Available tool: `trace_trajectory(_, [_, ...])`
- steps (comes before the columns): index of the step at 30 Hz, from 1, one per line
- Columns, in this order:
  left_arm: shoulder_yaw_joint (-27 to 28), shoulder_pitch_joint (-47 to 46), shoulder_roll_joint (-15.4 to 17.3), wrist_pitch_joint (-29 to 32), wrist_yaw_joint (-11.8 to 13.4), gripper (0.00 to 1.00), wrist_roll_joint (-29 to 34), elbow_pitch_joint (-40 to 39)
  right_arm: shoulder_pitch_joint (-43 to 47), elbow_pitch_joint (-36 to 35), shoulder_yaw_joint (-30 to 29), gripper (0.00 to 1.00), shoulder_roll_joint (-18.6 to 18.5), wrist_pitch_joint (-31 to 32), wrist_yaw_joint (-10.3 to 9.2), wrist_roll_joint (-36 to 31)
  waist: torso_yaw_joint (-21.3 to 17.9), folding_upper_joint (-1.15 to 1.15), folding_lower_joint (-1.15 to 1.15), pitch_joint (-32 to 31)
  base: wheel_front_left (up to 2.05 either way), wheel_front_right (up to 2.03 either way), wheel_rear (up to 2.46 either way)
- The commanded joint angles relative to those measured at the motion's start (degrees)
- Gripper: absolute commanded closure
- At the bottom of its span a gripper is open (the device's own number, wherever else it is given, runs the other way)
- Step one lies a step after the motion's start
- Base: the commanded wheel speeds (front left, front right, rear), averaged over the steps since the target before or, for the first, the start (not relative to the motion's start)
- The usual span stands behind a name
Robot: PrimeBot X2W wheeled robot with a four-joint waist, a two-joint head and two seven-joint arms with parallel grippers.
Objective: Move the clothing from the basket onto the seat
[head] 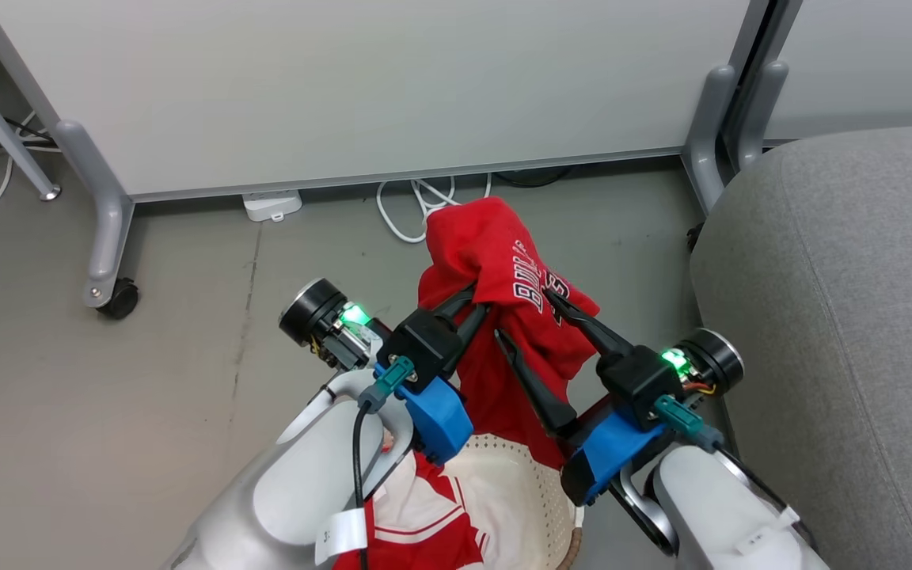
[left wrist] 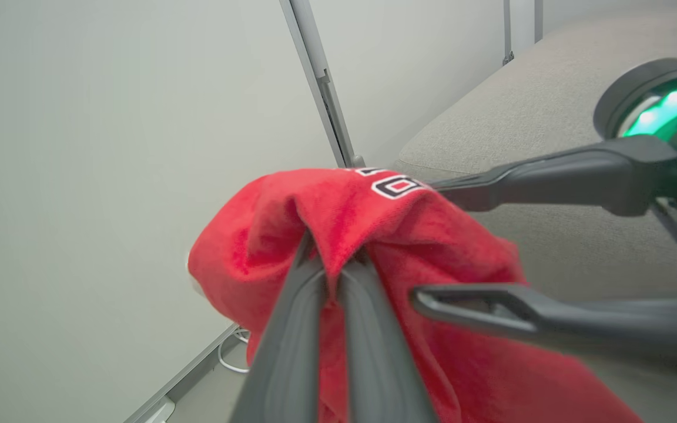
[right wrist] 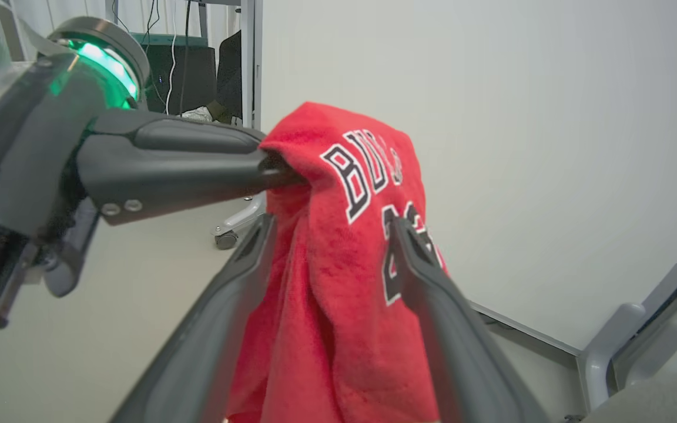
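Note:
The red "BULLS 23" jersey [head: 503, 269] hangs lifted above the basket [head: 531, 483], bunched over my left gripper [head: 468, 305], which is shut on a fold of it [left wrist: 338, 205]. My right gripper [head: 525, 313] is open, and the jersey's lettered side [right wrist: 350, 247] hangs between its spread fingers [right wrist: 432, 294]. The red-and-white striped garment [head: 424, 514] lies in the cream perforated basket, partly hidden by my left forearm. The grey seat [head: 844, 317] stands close to the right, also visible behind the jersey [left wrist: 550, 117].
A white partition panel [head: 361, 87] on grey legs, one with a caster [head: 117, 299], stands just beyond the jersey. A white power strip [head: 271, 205] and a looped white cable [head: 408, 210] lie on the grey floor at its foot.

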Motion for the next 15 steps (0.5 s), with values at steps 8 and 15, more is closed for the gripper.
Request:
trace_trajectory(8, [-0.1,-1.37,-0.81,-0.24,-0.42,1.0,0.19,-1.31,-5.54,8.41,0.7,0.0,0.69,-0.21,0.01,-4.31,0.73,0.0,-0.01,0.91,0.0,0.0,0.0])
trace_trajectory(15, [-0.27,-0.94,-0.94,-0.24,-0.45,1.0,0.16,-1.59,-6.64,11.03,2.04,1.0,0.93,-0.21,0.01,-1.68,0.83,0.0,-0.01,0.83,0.0,0.0,0.0])
